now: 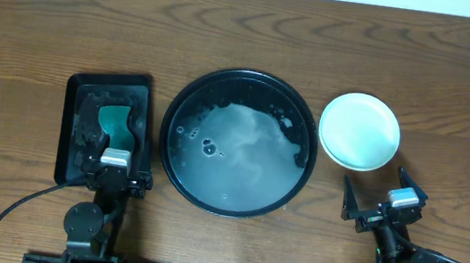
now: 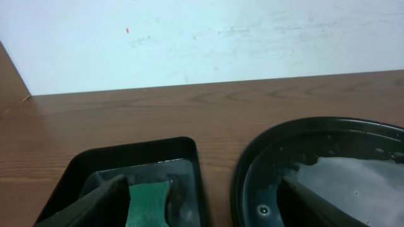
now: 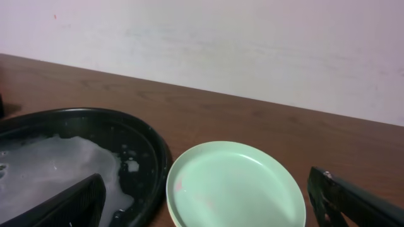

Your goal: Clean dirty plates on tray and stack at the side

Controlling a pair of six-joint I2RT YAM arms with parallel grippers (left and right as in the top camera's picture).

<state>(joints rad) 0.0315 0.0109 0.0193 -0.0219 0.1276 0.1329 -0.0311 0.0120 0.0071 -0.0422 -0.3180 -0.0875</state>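
Worktop point(image 1: 51, 19) layout, overhead view: the large round black tray with a raised rim point(image 1: 180, 174) sits at centre and holds soapy water and foam. No plate is visible on it. A small round pale turquoise plastic plate point(image 1: 359, 131) lies on the wood just right of the tray, close to its rim. Whether other plates lie beneath it cannot be determined. At left, the smaller rectangular black tray point(image 1: 78, 94) holds a green sponge point(image 1: 112, 119). The left end effector point(image 1: 113, 133) hovers over this tray, fingers spread wide, gripping nothing. The right end effector point(image 1: 376, 179) sits near the plate's near edge, fingers also spread wide and empty.

Left wrist view: the sponge point(image 2: 148, 202) lies in shallow water between the spread fingers. The round tray's left rim point(image 2: 243, 170) is at right.

Right wrist view: the turquoise plate point(image 3: 233, 186) lies directly ahead, between the open fingers, with the foamy tray point(image 3: 151, 142) to its left.

Handling assessment: the plate is probably light and stiff. Its glossy surface is likely slippery if wet. Recommended grasp point is the near rim, one finger above and one below. The shallow rim offers little purchase, so a firm, level pinch is advised.
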